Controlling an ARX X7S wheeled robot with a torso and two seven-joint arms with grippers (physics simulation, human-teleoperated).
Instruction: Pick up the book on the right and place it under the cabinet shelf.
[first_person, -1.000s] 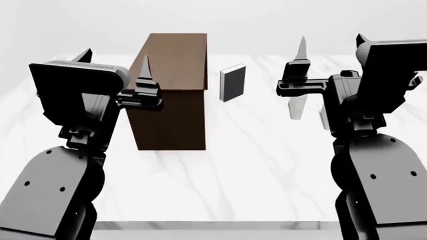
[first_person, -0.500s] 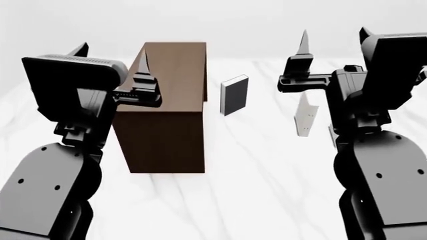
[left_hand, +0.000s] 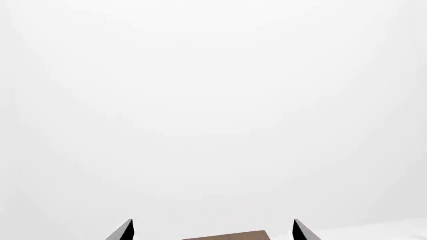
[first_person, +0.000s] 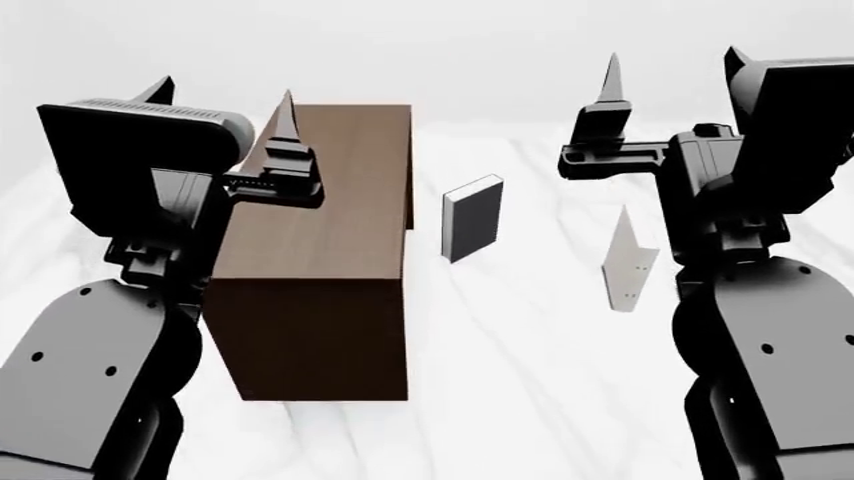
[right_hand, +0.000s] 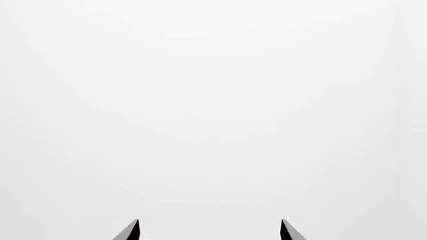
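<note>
Head view: the book (first_person: 626, 262) stands ungrasped, well right of the cabinet shelf (first_person: 327, 240); both end effectors' fingers are spread, empty; everything remains.

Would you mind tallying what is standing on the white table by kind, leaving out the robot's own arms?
Books: 2, the dark-covered book beside the cabinet and the thin pale book further right.
Cabinets: 1, the brown wood-grain cabinet.
Total: 3 things on the marble table.
</note>
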